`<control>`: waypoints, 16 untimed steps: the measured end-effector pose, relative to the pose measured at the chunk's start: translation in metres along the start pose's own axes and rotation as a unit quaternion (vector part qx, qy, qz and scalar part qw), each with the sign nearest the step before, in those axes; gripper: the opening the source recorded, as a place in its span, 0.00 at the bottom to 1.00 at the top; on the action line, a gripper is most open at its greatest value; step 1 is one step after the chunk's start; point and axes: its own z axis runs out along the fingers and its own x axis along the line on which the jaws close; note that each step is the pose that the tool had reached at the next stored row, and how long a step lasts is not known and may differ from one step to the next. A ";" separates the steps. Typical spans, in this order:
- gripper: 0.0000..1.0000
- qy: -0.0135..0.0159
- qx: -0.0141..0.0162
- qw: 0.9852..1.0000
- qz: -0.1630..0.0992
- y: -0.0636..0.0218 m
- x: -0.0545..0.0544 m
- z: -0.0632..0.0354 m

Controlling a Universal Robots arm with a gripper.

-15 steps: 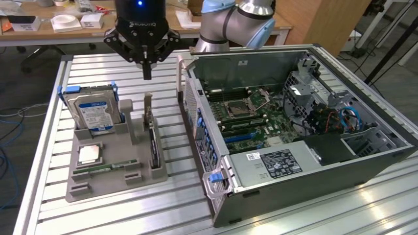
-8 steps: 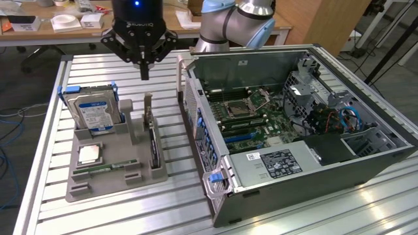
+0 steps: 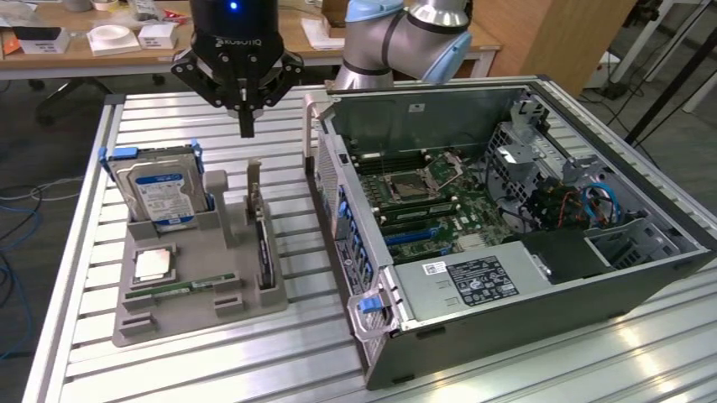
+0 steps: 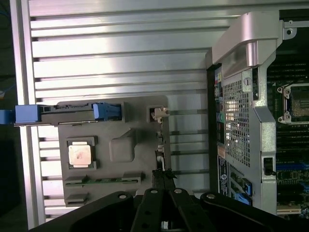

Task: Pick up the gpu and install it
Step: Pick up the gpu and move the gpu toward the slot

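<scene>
The gpu (image 3: 264,250) is a thin dark card standing on its edge in a slot of the grey holder tray (image 3: 213,312), with its silvery bracket at the far end. In the wrist view the gpu (image 4: 160,153) appears edge-on as a narrow dark strip. My gripper (image 3: 248,128) hangs in the air above the card's far end with its fingers shut together and nothing between them. The wrist view has the gripper (image 4: 164,178) directly over the card's line.
The tray also holds an upright hard drive (image 3: 164,190) with a blue-white label, a CPU (image 3: 154,264) and a green memory stick (image 3: 180,288). An open computer case (image 3: 505,277) lies at the exterior view's right, motherboard (image 3: 431,193) exposed. Everything rests on a slatted aluminium table (image 3: 280,361).
</scene>
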 end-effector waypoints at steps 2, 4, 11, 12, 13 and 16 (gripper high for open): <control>0.11 0.000 0.000 1.000 0.000 0.0000 0.000 0.0000; 0.11 0.000 0.000 1.000 0.000 0.0000 0.000 0.0001; 0.11 0.000 0.000 1.000 0.000 0.0000 0.000 0.0000; 0.11 0.000 0.000 1.000 0.000 0.0000 0.000 0.0000; 0.11 0.000 0.000 1.000 0.000 0.0000 0.000 0.0000; 0.11 0.000 0.000 1.000 0.000 0.0000 0.000 0.0000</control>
